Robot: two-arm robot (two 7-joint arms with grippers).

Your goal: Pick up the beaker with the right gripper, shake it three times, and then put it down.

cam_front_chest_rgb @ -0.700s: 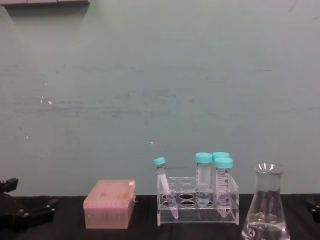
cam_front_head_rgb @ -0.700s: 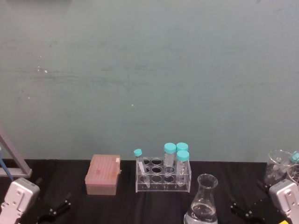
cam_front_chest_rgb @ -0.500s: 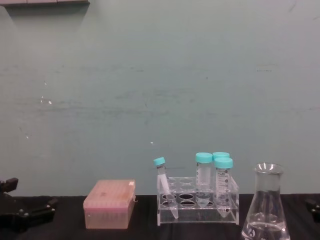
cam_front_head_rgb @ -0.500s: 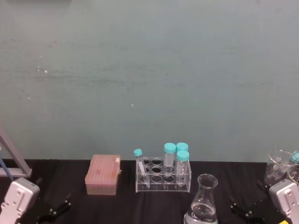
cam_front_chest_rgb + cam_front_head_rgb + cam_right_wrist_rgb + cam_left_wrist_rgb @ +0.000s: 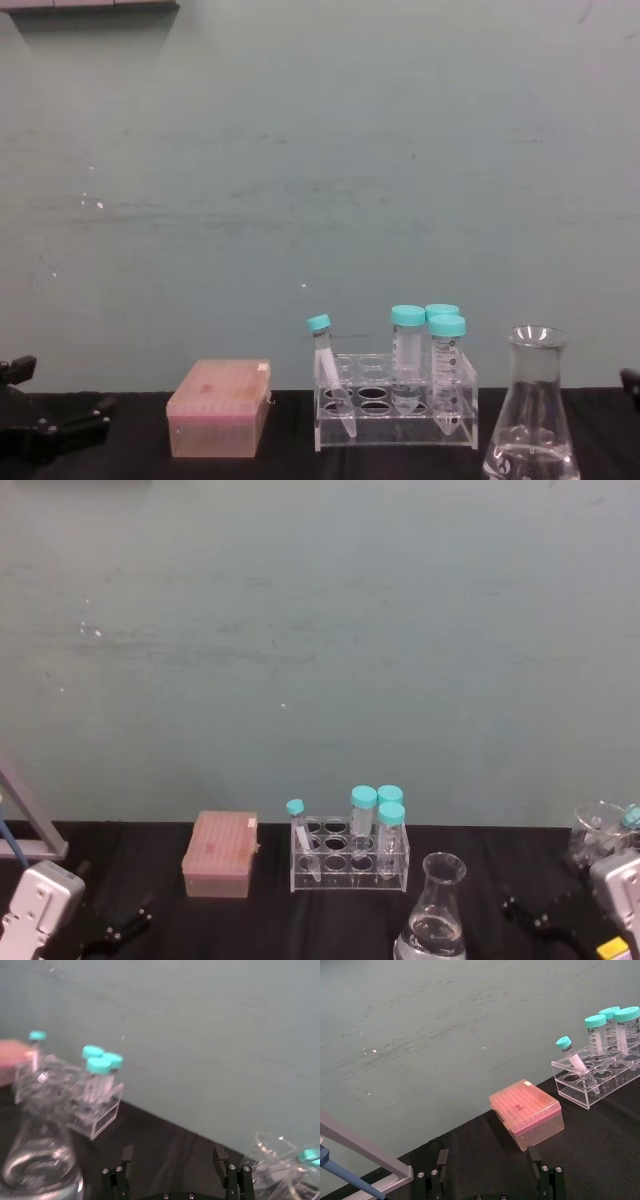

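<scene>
right gripper (image 5: 173, 1162): jaws spread wide, empty, low over the table (image 5: 270, 925), right side
beaker (image 5: 437, 912): upright on the table, left of those jaws, apart, outside the gap
tube rack (image 5: 349, 855): just behind beaker
left gripper (image 5: 489, 1162): jaws spread, empty, parked far left

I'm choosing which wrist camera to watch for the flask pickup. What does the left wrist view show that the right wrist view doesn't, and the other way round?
Left wrist view's extras: the open left gripper, and a silver metal bar with a blue rod under it.
Right wrist view's extras: the open right gripper, the clear glass conical flask standing untouched apart from it, and clear glass vessels nearby.
Shared: the clear rack of teal-capped tubes, the pink rectangular tip box, the black table and the teal wall.
</scene>
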